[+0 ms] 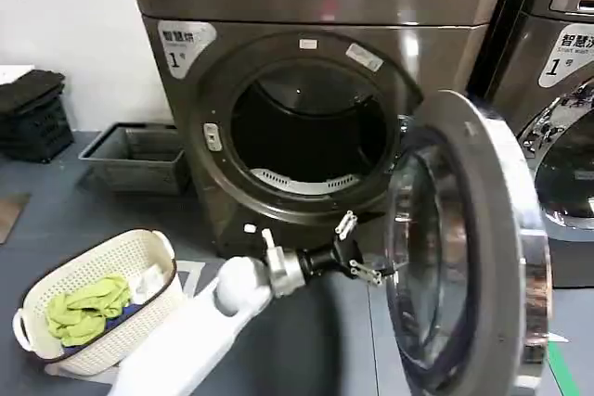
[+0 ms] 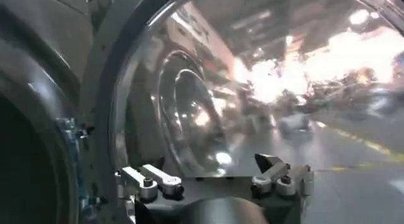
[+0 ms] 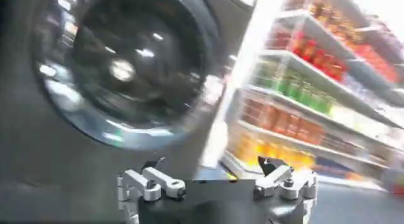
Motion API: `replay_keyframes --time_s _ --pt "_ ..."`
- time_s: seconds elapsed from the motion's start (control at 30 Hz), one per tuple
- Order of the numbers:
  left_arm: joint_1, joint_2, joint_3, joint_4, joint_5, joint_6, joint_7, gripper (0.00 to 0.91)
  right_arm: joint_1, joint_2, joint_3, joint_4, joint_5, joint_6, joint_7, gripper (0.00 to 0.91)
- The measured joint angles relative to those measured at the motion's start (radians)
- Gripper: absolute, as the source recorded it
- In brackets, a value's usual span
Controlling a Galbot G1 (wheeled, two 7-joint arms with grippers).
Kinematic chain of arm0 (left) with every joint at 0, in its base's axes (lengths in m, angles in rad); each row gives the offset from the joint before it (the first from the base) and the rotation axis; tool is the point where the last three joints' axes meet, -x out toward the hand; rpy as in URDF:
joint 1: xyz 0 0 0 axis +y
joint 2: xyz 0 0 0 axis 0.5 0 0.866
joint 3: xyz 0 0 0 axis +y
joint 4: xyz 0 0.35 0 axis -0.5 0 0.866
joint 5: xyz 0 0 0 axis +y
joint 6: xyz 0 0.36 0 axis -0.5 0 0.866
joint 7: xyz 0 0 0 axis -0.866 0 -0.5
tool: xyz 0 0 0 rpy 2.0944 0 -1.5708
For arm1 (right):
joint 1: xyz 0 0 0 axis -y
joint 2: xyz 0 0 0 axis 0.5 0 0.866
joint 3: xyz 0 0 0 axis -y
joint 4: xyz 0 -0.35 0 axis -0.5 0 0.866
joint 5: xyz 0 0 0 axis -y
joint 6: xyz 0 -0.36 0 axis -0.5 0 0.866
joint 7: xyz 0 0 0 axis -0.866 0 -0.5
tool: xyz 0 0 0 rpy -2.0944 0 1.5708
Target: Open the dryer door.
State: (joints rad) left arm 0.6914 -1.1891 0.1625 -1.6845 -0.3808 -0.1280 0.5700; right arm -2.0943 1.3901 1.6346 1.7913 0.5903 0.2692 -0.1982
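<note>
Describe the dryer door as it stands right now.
The dryer door is swung wide open on the machine's right side, hinged there, its grey inner face and clear bowl turned toward the drum opening. A mirror-chrome ring rims it. The left hand, fingers open, sits just at the inner face; contact cannot be confirmed.

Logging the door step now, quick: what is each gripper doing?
Left gripper: open, holding nothing, beside the dryer door.
Right gripper: open, holding nothing.

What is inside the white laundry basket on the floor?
In the basket lies a yellow-green cloth, with something white and a bit of blue beside it. Whatever lies below these is covered.
</note>
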Motion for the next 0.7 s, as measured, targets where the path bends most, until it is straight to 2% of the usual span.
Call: replay_keyframes --time_s 0.2,0.43,0.7 --pt "-0.026 -0.049 0.034 0.047 0.022 -0.016 -0.009 0.907 0.002 0.013 0.059 -0.075 -0.041 -0.082 0.132 0.907" --pt "-0.042 -0.093 0.051 0.095 0.036 -0.033 -0.016 0.907 0.002 0.027 0.132 -0.141 -0.106 -0.225 0.304 0.907" --pt "-0.072 -0.156 0.073 0.167 0.045 -0.060 -0.029 0.907 -0.003 0.058 0.209 -0.181 -0.121 -0.335 0.400 0.907"
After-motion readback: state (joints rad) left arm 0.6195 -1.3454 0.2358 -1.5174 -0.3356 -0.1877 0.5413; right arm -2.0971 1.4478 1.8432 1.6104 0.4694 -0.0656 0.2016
